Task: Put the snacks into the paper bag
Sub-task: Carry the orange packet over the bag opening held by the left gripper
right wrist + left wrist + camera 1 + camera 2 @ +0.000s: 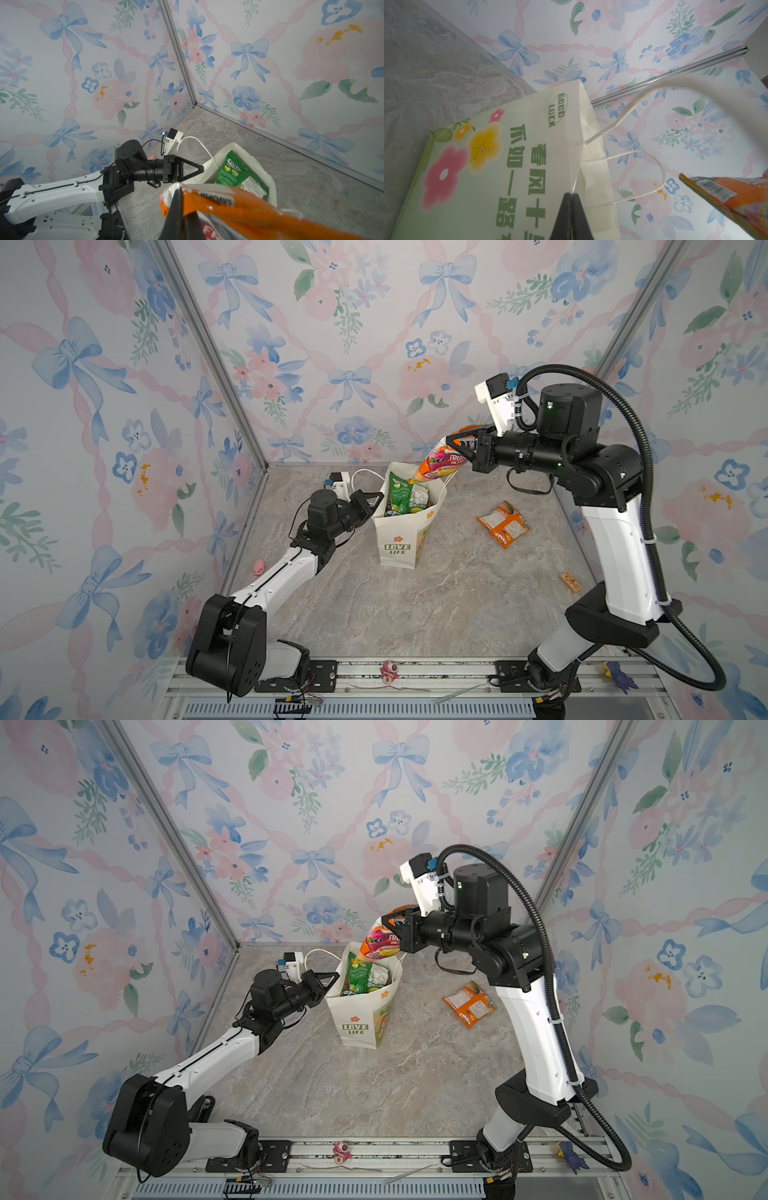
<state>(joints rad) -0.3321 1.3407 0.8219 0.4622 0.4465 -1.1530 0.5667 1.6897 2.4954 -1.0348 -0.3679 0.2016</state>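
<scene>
Inside paper bag [395, 531], half-hidden green packets [405, 491]

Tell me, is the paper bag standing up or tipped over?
Standing up. The paper bag sits on its flat bottom, mouth open upward with green snacks showing inside, while the left claw pinches its rim.

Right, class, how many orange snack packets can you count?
2 orange snack packets: one hangs from the right gripper at the mouth of the paper bag; one lies on the table right of it. Others may be hidden inside.
</scene>
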